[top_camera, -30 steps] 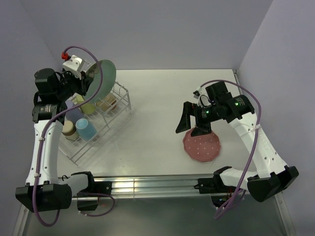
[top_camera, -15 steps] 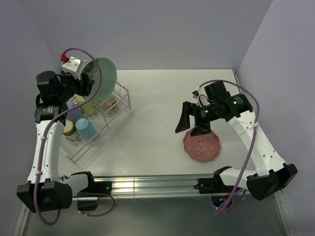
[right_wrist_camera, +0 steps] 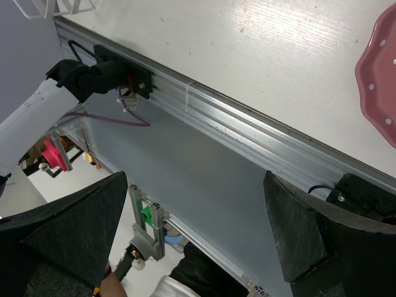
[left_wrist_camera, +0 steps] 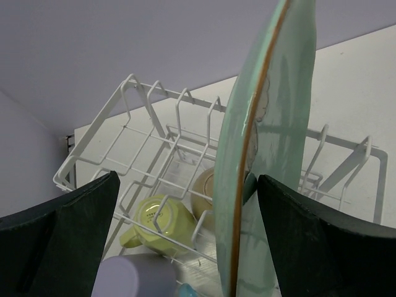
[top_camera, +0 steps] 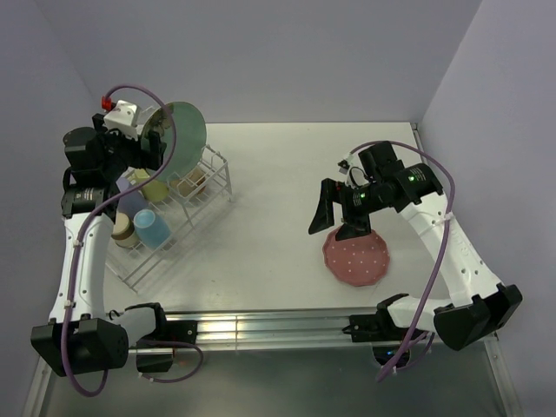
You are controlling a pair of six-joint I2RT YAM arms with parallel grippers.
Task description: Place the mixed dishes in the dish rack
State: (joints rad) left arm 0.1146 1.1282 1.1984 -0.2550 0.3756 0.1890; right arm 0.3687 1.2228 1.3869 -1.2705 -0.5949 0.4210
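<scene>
The mint-green flower plate [top_camera: 184, 137] [left_wrist_camera: 272, 148] stands on edge in the raised slots of the white dish rack [top_camera: 215, 170] [left_wrist_camera: 141, 93]. My left gripper [top_camera: 155, 144] [left_wrist_camera: 185, 185] is open; the plate stands between its jaws, close to the right one. Below lie the yellow mug [left_wrist_camera: 156, 226] [top_camera: 155, 188], the lavender cup [left_wrist_camera: 130, 278] [top_camera: 130, 193], a tan dish [left_wrist_camera: 207, 189] and the light blue mug [top_camera: 152, 228]. The pink white-dotted plate [top_camera: 358, 259] [right_wrist_camera: 380, 74] lies flat on the table. My right gripper [top_camera: 339, 221] [right_wrist_camera: 198, 204] hangs open well above its left rim, empty.
A cream-coloured dish [top_camera: 123, 228] sits beside the blue mug on the rack's lower tray. The metal rail [top_camera: 278, 328] runs along the table's near edge. Walls close in at the back and both sides.
My left gripper has opened and let go of the green plate, which now stands in the rack slots. The left wrist drew back slightly to the left. The right arm barely moved.
</scene>
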